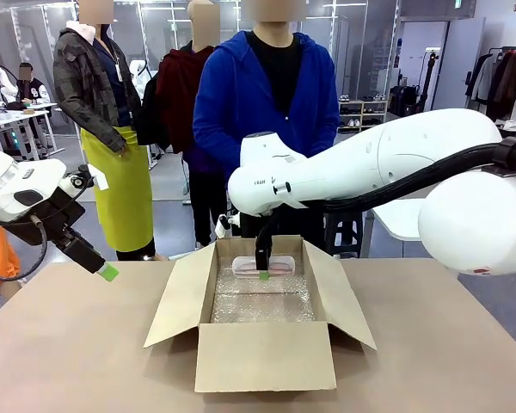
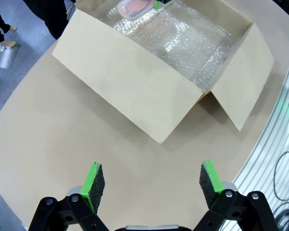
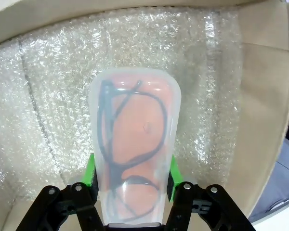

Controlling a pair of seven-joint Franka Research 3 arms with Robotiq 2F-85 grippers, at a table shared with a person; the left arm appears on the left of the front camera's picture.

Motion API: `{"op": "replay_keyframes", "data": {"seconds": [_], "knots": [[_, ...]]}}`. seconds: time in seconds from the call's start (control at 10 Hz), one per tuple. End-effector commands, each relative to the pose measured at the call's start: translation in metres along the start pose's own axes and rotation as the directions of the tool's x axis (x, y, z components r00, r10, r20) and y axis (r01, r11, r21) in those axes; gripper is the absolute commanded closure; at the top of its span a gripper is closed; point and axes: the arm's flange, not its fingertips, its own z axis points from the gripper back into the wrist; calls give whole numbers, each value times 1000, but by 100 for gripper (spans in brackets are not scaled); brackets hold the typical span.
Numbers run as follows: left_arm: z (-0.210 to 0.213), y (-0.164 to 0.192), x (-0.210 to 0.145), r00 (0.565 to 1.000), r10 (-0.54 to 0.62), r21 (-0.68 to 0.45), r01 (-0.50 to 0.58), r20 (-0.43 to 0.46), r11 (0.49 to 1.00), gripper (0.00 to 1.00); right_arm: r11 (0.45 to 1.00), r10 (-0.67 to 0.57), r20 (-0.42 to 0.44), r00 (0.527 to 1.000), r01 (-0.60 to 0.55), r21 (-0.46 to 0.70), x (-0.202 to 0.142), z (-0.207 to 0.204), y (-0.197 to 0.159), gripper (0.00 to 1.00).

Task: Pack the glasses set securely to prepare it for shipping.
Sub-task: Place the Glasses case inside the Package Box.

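Your right gripper [image 3: 132, 172] is clamped on the pale pink translucent case [image 3: 135, 82]. One green pad presses each long side near the middle, and the far end of the case points away toward 12 o'clock in the right wrist view. Through the shell you can see dark-framed glasses [image 3: 108, 144] lying over a pinkish lining.

In the front view, that right gripper [image 1: 262, 271] reaches down inside the open cardboard box [image 1: 267, 357]. There it holds the pink case [image 1: 279, 265] at the 12 o'clock end of the box, low over the bubble wrap [image 1: 262, 301] lining the floor. You cannot tell whether the case touches the wrap.

Your left gripper [image 2: 151, 179] stands wide open with nothing between its green pads [image 2: 94, 180]. It hovers over bare worktop [image 2: 62, 154], well apart from the box [image 2: 125, 86]. From the front, the left gripper [image 1: 103, 268] is at about 9 o'clock of the box, above the worktop [image 1: 69, 344].

All four box flaps are folded outward. A person in a blue hoodie [image 1: 267, 95] stands at 12 o'clock, just beyond the far flap.
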Motion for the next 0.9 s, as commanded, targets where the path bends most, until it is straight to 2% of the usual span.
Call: {"op": "replay_keyframes", "data": {"seconds": [0.0, 0.3, 0.4, 0.5, 0.8], "knots": [[2, 1, -1, 1000, -3, -10, 3, 8, 1000, 0, 999, 44, -1, 999, -44, 13, 10, -10, 0, 37], [2, 1, -1, 1000, -3, -10, 3, 8, 1000, 0, 998, 63, -6, 998, -63, 30, 18, -24, -9, 37], [2, 1, -1, 1000, -3, -10, 3, 8, 1000, 0, 997, 71, -1, 998, -71, 32, 17, -21, -9, 9], [2, 1, -1, 1000, -3, -10, 3, 8, 1000, 0, 996, 78, 0, 997, -78, 37, 18, -20, -10, 0], [2, 1, -1, 1000, -3, -10, 3, 8, 1000, 0, 997, 77, 5, 997, -77, 20, 22, -14, -6, 0]]}}
